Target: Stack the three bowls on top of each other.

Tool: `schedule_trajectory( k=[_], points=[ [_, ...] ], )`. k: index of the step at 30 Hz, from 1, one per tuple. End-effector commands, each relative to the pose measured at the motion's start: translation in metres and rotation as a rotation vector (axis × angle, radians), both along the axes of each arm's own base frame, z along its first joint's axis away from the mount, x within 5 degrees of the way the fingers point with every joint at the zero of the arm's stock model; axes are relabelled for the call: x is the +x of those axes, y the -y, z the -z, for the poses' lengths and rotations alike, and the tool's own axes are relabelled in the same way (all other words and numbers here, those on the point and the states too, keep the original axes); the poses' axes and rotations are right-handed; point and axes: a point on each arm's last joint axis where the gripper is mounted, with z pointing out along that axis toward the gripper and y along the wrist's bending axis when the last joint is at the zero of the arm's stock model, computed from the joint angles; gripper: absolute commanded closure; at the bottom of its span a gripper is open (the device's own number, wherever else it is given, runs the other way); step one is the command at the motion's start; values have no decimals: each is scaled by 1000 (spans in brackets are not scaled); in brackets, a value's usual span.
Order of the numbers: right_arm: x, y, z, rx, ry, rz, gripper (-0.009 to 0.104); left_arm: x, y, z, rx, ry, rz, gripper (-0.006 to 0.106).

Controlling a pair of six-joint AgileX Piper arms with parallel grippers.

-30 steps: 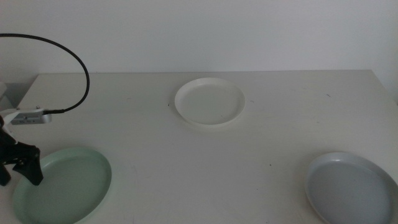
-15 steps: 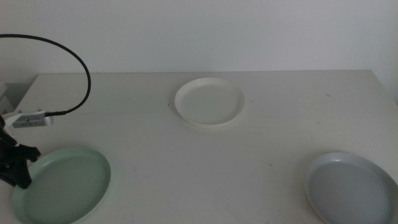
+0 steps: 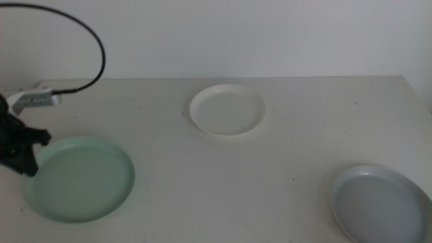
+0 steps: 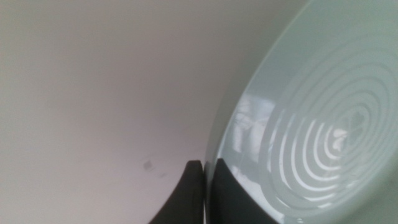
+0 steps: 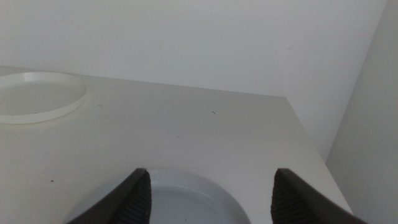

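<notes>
The mint green bowl is at the table's near left, and it looks raised a little off the surface. My left gripper is shut on its left rim. The left wrist view shows the two jaws pinching the edge of the mint green bowl. The white bowl lies at the far middle of the table. The pale grey-blue bowl lies at the near right. My right gripper stands part open, well up and back on the near side of the pale grey-blue bowl; the middle view does not show this gripper. The white bowl also shows in the right wrist view.
A black cable arcs above the left arm. The table's right edge runs close beside the grey-blue bowl, with a wall behind the table. Bare tabletop lies between the three bowls.
The left gripper closed on the green bowl's left rim, then moved up and to the right with it. The bowl now sits farther right and looks larger. The other bowls stayed put.
</notes>
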Motion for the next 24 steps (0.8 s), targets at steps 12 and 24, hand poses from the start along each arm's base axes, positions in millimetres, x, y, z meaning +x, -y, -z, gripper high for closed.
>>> schedule_trajectory(
  k=[12, 24],
  points=[
    [-2, 0, -12, -14, 119, 5, 46, 2, 117, -64, -119, 85, 146, 100],
    [-2, 0, -12, -14, 119, 5, 46, -1, 206, -44, -240, 68, 302, 100]
  ],
)
